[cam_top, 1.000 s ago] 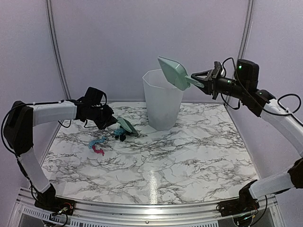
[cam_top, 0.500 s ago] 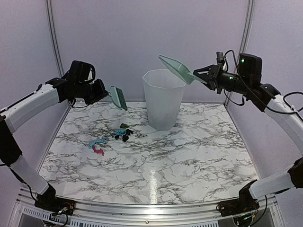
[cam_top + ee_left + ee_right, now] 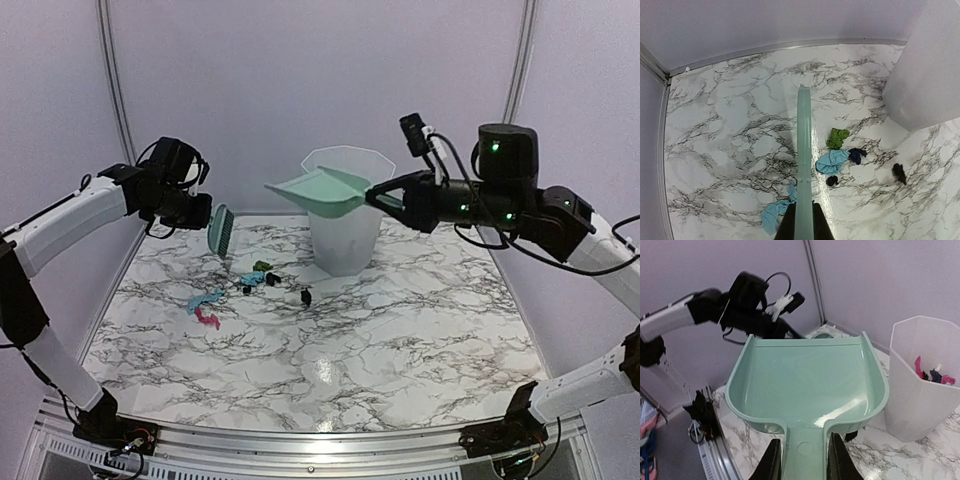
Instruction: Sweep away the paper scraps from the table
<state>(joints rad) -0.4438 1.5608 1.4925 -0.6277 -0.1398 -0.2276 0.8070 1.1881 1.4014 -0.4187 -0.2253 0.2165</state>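
Note:
Several paper scraps lie on the left half of the table: a light blue and pink pair, a mixed cluster and a lone black bit. The left wrist view shows green, light blue, navy and black scraps below. My left gripper is shut on the mint brush, held in the air above the scraps. Level in front of the bin, the mint dustpan has its handle in my shut right gripper; the pan is empty.
A translucent white bin stands at the back centre of the table, with pink and dark scraps inside. Walls close off the back and both sides. A metal rail runs along the front edge.
The right arm swung the dustpan from over the bin leftward and down to level. The left arm lifted the brush off the table. A black scrap now lies right of the cluster.

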